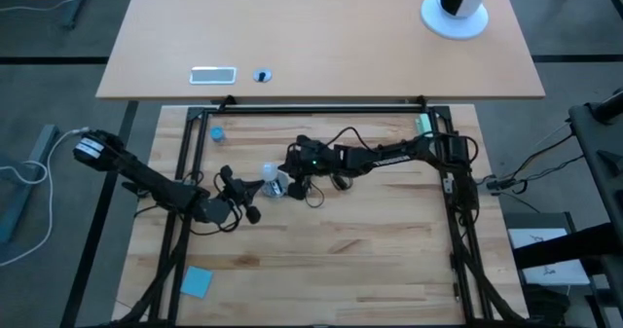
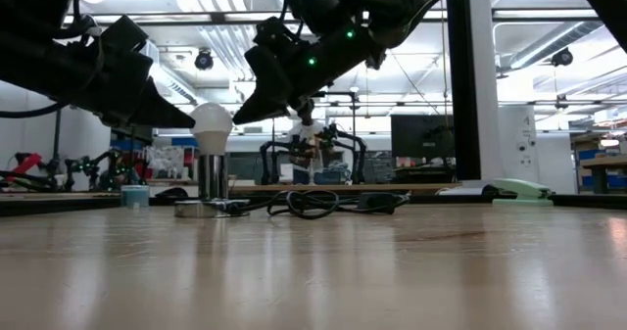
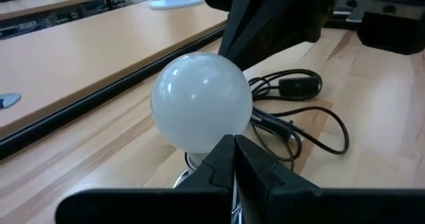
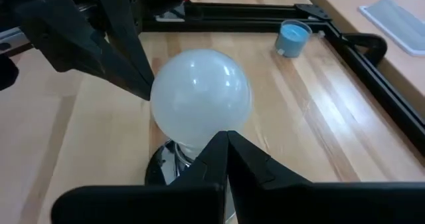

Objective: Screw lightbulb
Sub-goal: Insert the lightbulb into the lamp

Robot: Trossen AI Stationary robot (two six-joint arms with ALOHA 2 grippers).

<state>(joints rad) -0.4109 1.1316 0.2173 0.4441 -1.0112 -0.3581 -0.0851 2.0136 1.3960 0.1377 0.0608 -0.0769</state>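
The left gripper [image 3: 232, 159] and right gripper [image 4: 226, 154], both clenched and empty, flank the smooth frosted white pear-shaped lightbulb [image 2: 212, 126], which stands upright in a round silver socket [image 2: 201, 209] on the wooden worktop [image 1: 370, 260].

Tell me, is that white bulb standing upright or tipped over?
Upright: the lightbulb stands globe-up, its silvery base straight down in the round socket on the table.

Frosted white lightbulb [image 4: 200, 101], pale blue cap [image 4: 293, 38], black cord [image 3: 312, 117].

lightbulb [image 4: 200, 103] frosted white, smooth, soft sheen; table [image 1: 370, 250] pale wood planks, matt; cord [image 3: 312, 121] black, glossy.
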